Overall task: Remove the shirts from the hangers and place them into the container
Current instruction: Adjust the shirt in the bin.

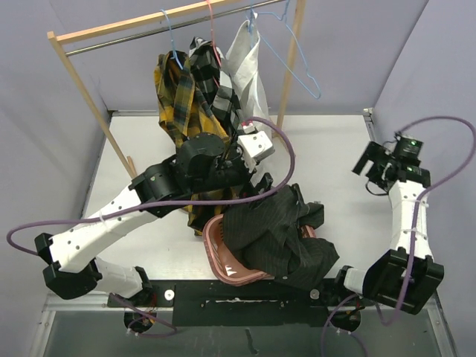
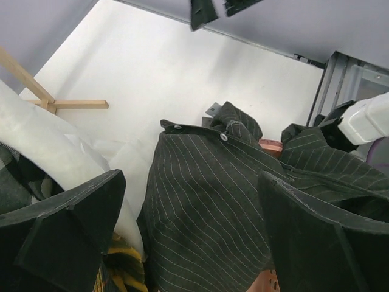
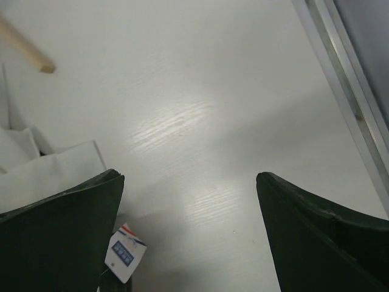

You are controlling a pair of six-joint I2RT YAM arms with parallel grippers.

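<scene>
**One shirt down, three on the rail**

One black pinstriped shirt [image 1: 279, 230] lies heaped over the pink plastic slotted basket [image 1: 218, 249] at the near edge of the table. It is more on the basket than in it: cloth spills over the far and right rims, and the basket's left and near rims show.

On the metal rail [image 1: 134, 37] of the wooden rack [image 1: 82, 85] hang:
- yellow-and-black plaid shirt [image 1: 175, 97]
- black-and-white check shirt [image 1: 210, 74]
- plain white shirt [image 1: 245, 59]

All three are bunched together. One light blue wire hanger [image 1: 315, 91] hangs bare at the right end.

Left gripper [image 2: 189, 182]: jaws spread wide, nothing between them. It sits at the foot of the hanging shirts and looks back at the black one. Right gripper [image 3: 188, 179]: also spread wide and empty, over bare white table [image 1: 327, 141], well apart from the basket.

Risks, as I judge them:
- The left arm [image 1: 111, 216] and its purple cable [image 1: 286, 149] lie close to both the plaid shirt and the black heap. A swing could catch cloth and drag the black shirt off the basket.
- A tug on a hanging shirt without freeing its collar could pull the hanger off the rail or rock the rack.
- The bunching invites grabbing two shirts at once.
</scene>
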